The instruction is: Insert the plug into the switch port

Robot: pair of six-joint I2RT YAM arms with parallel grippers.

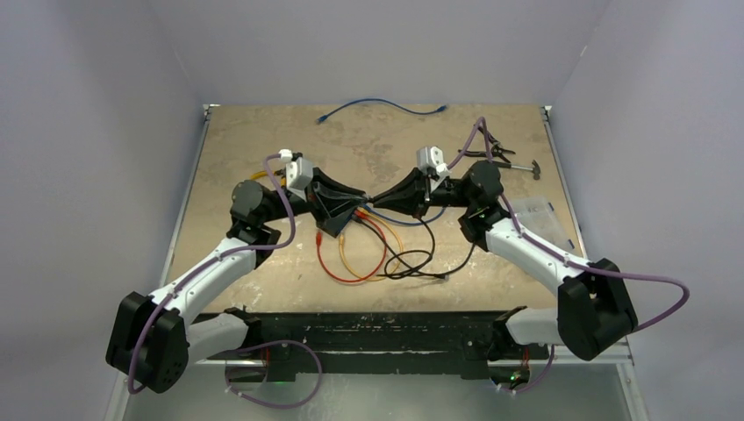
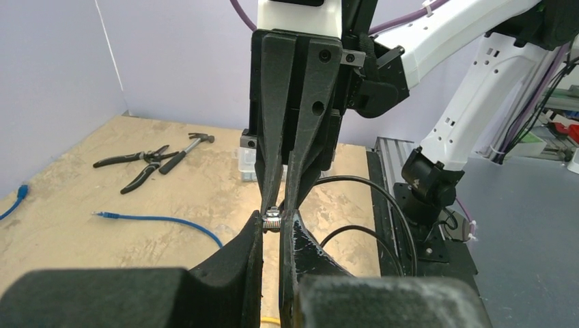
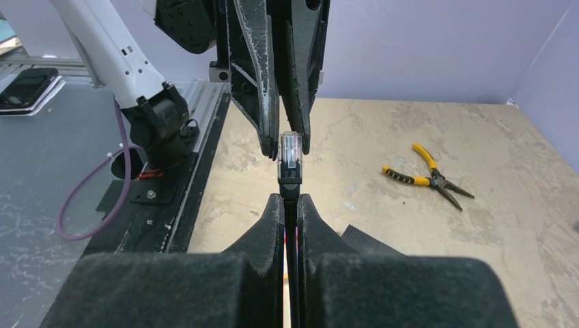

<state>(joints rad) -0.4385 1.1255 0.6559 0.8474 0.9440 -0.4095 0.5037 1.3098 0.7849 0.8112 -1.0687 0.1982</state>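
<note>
Both arms meet nose to nose above the middle of the worktop (image 1: pixel 263 140), sharing the plug (image 3: pixel 290 147) in the air between them. The left tool (image 2: pixel 273 222) is closed on the plug's clear head, and the right tool (image 3: pixel 290 199) is clamped tight on the black boot just behind it, with the black cable (image 1: pixel 421 254) trailing down in loops onto the worktop. This double hold looks like a handover or a re-grip, probably so that one arm ends up with the head pointing outward and free for insertion. The switch shows as the dark box on the worktop beneath the left tool, but the plug's alignment with a port cannot be judged.
</note>
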